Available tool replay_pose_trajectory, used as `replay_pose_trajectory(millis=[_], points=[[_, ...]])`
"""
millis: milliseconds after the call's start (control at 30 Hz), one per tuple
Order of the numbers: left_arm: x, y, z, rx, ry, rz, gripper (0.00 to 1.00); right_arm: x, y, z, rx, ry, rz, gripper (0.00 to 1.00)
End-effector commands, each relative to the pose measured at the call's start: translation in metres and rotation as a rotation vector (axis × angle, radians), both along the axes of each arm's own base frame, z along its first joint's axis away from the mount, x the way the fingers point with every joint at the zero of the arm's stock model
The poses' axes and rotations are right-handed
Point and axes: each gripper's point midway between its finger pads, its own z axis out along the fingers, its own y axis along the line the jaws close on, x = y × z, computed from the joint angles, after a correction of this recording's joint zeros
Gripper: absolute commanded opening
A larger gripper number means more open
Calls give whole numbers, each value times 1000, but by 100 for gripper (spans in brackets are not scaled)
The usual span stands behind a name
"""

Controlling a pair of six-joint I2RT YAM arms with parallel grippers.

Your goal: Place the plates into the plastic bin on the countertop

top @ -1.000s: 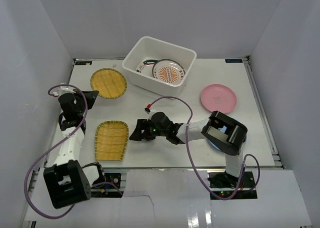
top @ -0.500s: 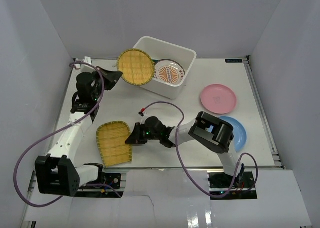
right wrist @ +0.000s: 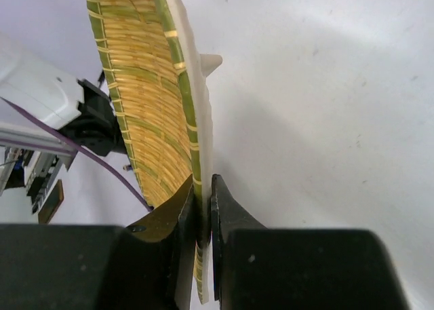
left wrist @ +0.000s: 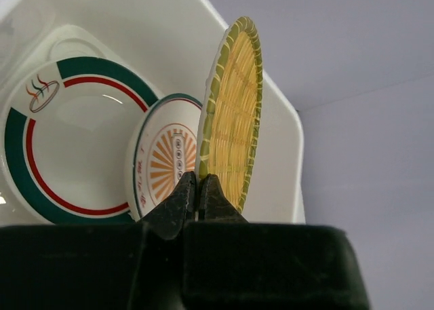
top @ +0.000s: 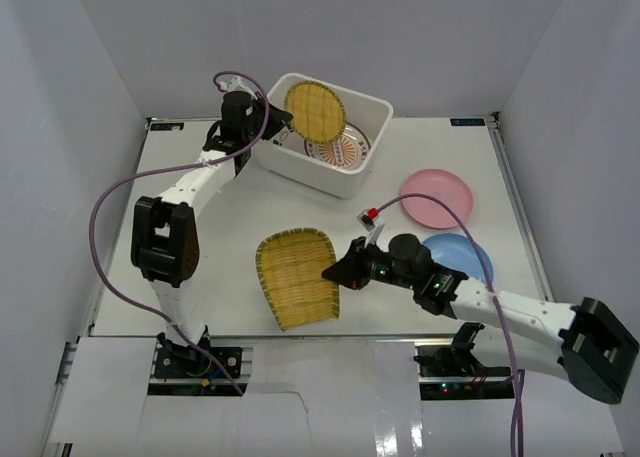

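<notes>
Round plate [top: 316,111], rectangular plate [top: 296,277]: yellow weave; blue plate [top: 466,252] seemingly plain.

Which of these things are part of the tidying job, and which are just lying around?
Part of the job: round woven plate, in the left gripper; rectangular woven plate, in the right gripper; pink plate; blue plate; green-rimmed plate and orange-patterned plate, inside the plastic bin.
Just lying about: nothing loose; only purple cables and a blue label.

Robotics lab test cell, plain white walls [top: 420,37], railed white countertop [top: 470,152]
</notes>
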Motion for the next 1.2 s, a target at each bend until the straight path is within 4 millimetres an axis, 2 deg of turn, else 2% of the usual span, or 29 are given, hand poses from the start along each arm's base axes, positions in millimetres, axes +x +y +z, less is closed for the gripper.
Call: replay_pose_trajectory(millis=[0, 33, 67, 133, 167, 200, 267, 300, 367, 433, 467, 533, 567, 600, 633, 667, 700, 733, 767, 800, 833, 867, 900, 967, 1000, 1033, 1100, 1133, 1167], points=[[16, 0, 32, 16, -67, 24, 0, 25, -28, 52, 37, -162, -75, 8], [22, -3, 27, 23, -56, 23, 4, 31, -35, 63, 41, -190, -93, 8], [24, -4, 27, 27, -55, 18, 24, 45, -53, 75, 30, -210, -151, 8], [28, -8, 31, 41, -57, -5, 52, 62, -69, 118, 55, -305, -197, 8], [26, -12, 35, 40, -62, -35, 73, 82, -85, 130, 47, -332, -266, 8], [26, -14, 42, 41, -77, -48, 79, 90, -92, 156, 54, -384, -282, 8], [21, -16, 70, 38, -127, -75, 89, 121, -110, 172, 42, -403, -362, 8], [18, -16, 83, 51, -158, -82, 93, 129, -113, 199, 74, -436, -365, 8], [4, -13, 122, 64, -233, -94, 96, 163, -123, 199, 51, -407, -419, 8], [-9, -5, 143, 105, -279, -88, 96, 197, -124, 209, 63, -399, -459, 8], [-28, 1, 159, 108, -308, -83, 97, 210, -128, 213, 67, -403, -483, 8], [-49, 8, 164, 116, -325, -78, 97, 244, -123, 219, 78, -399, -514, 8], [-57, 11, 129, 131, -253, -83, 97, 256, -121, 222, 82, -399, -522, 8], [-82, 17, 141, 117, -276, -86, 97, 270, -119, 222, 81, -400, -539, 8], [-93, 19, 129, 116, -249, -93, 98, 296, -113, 198, 51, -354, -551, 8], [-105, 19, 116, 101, -214, -105, 98, 310, -110, 214, 68, -371, -567, 8], [-128, 21, 82, 96, -144, -125, 98, 327, -110, 207, 55, -358, -589, 8], [-144, 14, 66, 79, -117, -181, 98, 350, -104, 177, 18, -306, -593, 8], [-160, 5, 48, 64, -76, -226, 98, 362, -100, 189, 31, -314, -595, 8], [-179, 2, 3, 78, 15, -268, 98, 371, -96, 184, 24, -301, -588, 8], [-199, -5, -5, 71, 26, -324, 98, 387, -91, 159, -8, -260, -585, 8], [-219, -19, -20, 75, 55, -380, 98, 395, -88, 168, -4, -264, -585, 8], [-239, -22, -54, 91, 125, -407, 98, 406, -84, 148, -25, -231, -585, 8], [-272, -42, -71, 95, 156, -474, 98, 414, -79, 147, -33, -221, -583, 9], [-284, -49, -80, 93, 182, -491, 98, 418, -75, 135, -45, -204, -575, 10], [-303, -64, -96, 117, 213, -534, 98, 419, -71, 133, -49, -205, -567, 15], [-315, -85, -102, 119, 212, -576, 98, 421, -66, 135, -62, -214, -561, 27], [-327, -104, -116, 152, 238, -619, 98, 419, -65, 132, -76, -201, -557, 47], [-328, -117, -115, 150, 223, -642, 98, 416, -66, 138, -79, -204, -557, 55]])
